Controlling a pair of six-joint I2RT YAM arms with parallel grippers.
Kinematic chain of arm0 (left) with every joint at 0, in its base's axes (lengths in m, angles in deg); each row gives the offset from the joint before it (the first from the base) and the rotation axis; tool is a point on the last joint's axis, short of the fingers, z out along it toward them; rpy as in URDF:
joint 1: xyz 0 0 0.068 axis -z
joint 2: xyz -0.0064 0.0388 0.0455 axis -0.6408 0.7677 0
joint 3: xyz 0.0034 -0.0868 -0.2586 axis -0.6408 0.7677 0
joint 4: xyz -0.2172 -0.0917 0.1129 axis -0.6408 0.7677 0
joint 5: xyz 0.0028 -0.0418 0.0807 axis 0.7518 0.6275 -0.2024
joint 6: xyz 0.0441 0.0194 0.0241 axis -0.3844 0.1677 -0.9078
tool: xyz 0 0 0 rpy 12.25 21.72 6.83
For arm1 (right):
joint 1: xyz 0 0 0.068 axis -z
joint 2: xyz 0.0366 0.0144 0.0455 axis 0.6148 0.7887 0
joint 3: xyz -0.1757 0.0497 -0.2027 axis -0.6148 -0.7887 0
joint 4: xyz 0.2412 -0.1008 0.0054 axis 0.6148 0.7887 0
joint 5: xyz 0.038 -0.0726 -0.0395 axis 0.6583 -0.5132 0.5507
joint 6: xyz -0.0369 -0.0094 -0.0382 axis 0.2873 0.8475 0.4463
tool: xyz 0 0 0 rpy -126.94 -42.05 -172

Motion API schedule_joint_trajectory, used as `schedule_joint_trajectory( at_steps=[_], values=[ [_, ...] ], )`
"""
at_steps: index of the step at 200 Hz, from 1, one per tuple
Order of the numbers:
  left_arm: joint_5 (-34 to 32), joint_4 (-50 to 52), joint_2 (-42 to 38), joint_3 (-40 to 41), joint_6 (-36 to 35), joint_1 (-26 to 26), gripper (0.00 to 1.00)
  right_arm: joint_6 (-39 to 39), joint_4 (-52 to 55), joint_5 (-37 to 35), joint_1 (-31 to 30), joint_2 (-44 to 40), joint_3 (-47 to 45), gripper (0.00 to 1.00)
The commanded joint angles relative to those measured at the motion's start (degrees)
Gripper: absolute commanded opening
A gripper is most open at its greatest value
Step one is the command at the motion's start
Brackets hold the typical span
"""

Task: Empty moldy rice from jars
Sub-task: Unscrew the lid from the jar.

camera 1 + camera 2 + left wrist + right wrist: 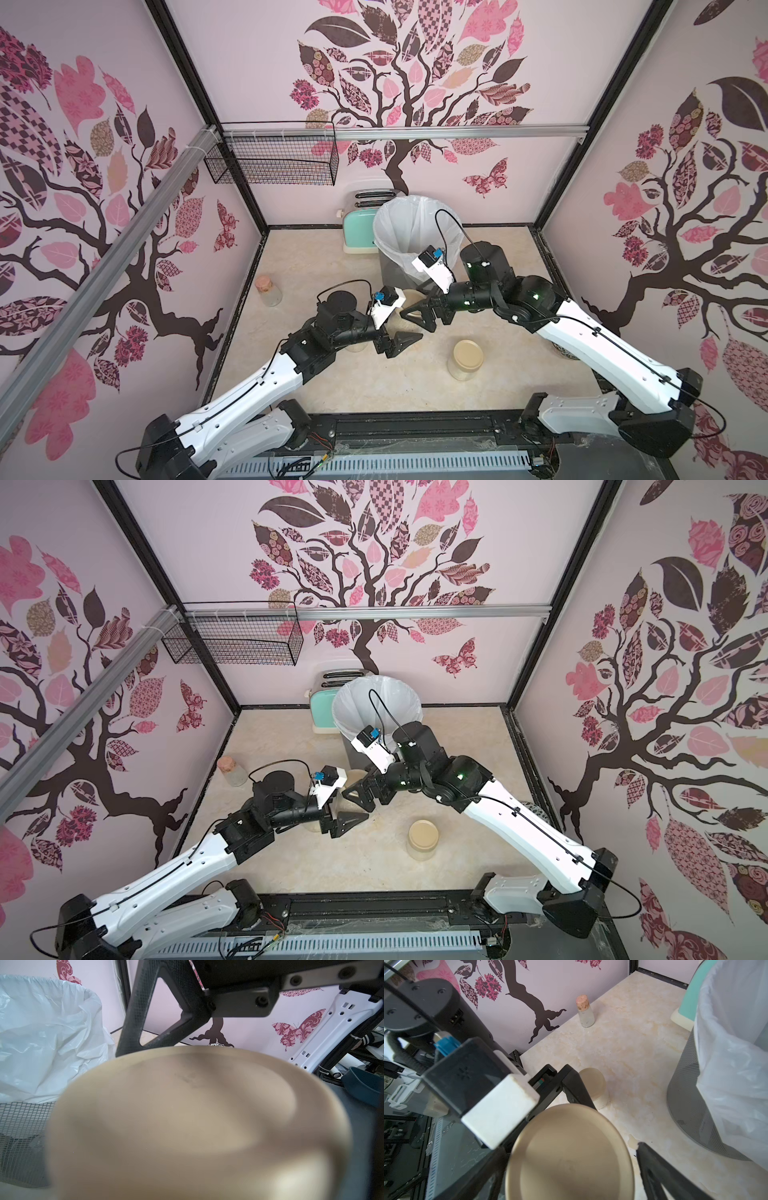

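My left gripper (397, 324) is shut on a clear glass jar with a beige lid (197, 1115), held above the table in front of the bin. Its own fingers are hidden in the left wrist view. My right gripper (415, 301) is open, and its fingers (654, 1167) straddle that lid (571, 1153) without pinching it. A second jar (465, 359) stands lidded at the front middle. A third jar (596, 1086) stands under the left arm, with off-white rice showing through its glass. The held jar's contents are hidden.
A mesh bin with a white liner (415, 232) stands just behind the grippers, and a mint toaster (359, 228) is behind it. A corked bottle (268, 291) is near the left wall. A wire basket (274, 160) hangs on the back wall. A patterned jar (561, 351) peeks from under the right arm.
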Motion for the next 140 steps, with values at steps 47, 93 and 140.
schedule_joint_trajectory(
  at_steps=[47,93,140],
  values=[
    [0.8,-5.8,-0.9,-1.1,-0.7,0.2,0.59,0.3,0.4,1.0,-0.3,0.3,0.5,0.90],
    [0.7,-5.8,-0.6,-1.3,-0.7,0.2,0.59,3.0,0.3,2.4,-0.3,0.1,-1.5,0.87],
    [1.9,-5.4,-1.2,-1.6,-0.4,0.1,0.59,12.9,-2.3,9.8,0.8,-1.5,-5.8,0.82]
  ],
)
